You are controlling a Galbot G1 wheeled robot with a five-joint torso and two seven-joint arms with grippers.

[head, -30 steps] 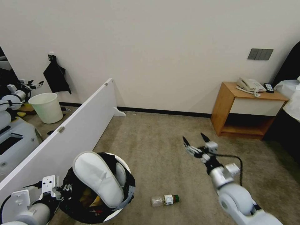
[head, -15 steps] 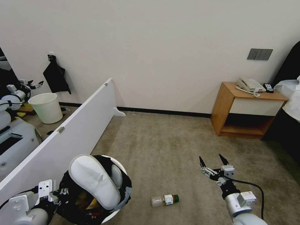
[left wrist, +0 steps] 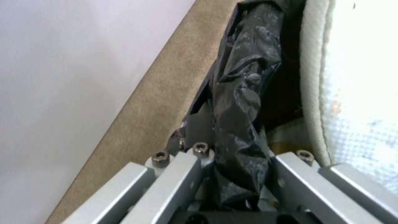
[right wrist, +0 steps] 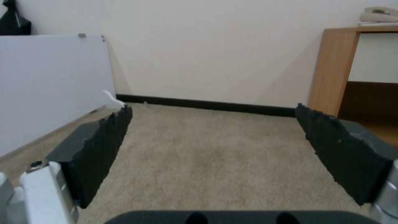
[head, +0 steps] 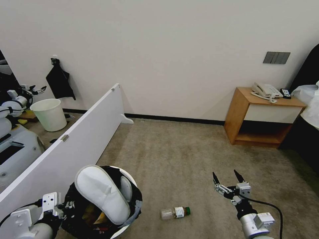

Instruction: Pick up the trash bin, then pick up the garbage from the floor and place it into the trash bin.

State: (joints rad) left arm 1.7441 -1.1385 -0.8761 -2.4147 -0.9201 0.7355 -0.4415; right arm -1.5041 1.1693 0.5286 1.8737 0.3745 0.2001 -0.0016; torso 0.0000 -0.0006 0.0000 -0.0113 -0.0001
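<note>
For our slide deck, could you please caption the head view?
Left gripper holds the lined trash bin; open right gripper hovers beyond the bottle.

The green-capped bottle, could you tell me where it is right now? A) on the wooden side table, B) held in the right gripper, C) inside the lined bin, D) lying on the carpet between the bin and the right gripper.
D: the bottle lies on its side on the floor, between the trash bin and the open, empty right gripper.
</note>
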